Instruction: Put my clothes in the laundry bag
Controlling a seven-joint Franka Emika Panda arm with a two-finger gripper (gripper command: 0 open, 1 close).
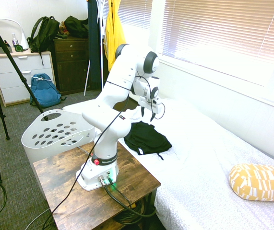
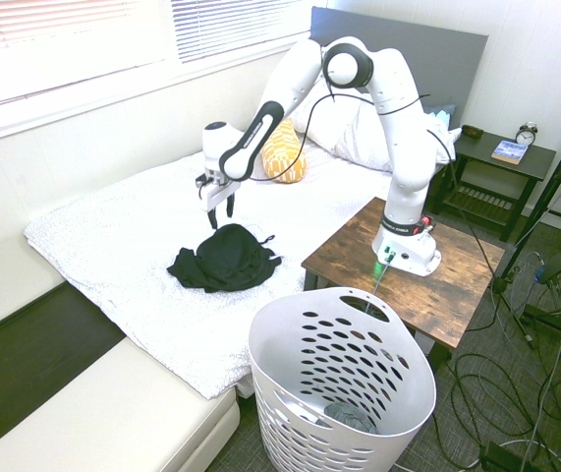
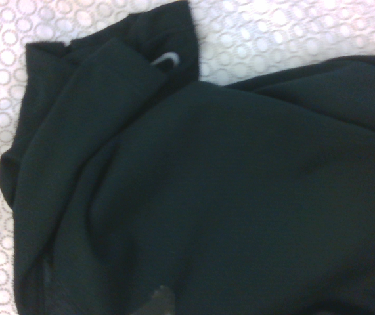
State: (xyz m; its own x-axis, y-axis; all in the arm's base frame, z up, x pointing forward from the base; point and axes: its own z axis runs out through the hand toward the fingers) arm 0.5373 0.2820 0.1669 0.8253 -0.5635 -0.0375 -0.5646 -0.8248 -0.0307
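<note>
Second exterior view: gripper point(image 2: 217, 205) hovers just above black garment point(image 2: 225, 260) on bed point(image 2: 113, 246), not touching. Fingers look slightly apart, empty. Laundry basket point(image 2: 344, 383) on floor near bed.

From my wrist view the clothes point(image 3: 207, 197) run off three edges and look soft. I can't read the gripper point(image 2: 219, 208) finger gap. The laundry bag point(image 1: 55, 134) stands beside the table.
</note>
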